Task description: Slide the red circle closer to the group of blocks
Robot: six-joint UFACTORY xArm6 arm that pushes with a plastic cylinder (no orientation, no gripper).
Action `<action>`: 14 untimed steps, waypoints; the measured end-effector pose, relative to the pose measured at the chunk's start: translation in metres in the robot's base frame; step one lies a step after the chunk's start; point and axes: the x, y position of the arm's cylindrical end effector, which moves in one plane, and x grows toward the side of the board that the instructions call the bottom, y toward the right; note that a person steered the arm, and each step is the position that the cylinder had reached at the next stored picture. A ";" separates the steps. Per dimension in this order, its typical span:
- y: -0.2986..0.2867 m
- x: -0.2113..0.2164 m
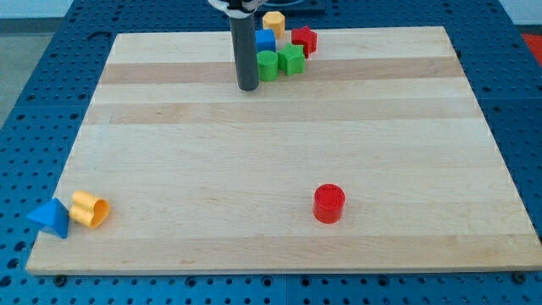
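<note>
The red circle (329, 203) stands alone on the wooden board (279, 144), right of centre near the view's bottom. The group of blocks sits at the view's top centre: a green round block (268, 65), a green star-shaped block, a blue block (265, 41), a red block (304, 40) and a yellow block (273, 23). My tip (247, 86) rests on the board just left of and below the green round block, far above and left of the red circle.
A blue triangular block (49, 219) and a yellow block (89, 209) lie together at the board's bottom left corner. The board lies on a blue perforated table (34, 76).
</note>
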 end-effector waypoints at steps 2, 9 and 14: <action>0.015 0.040; 0.117 0.217; 0.060 0.119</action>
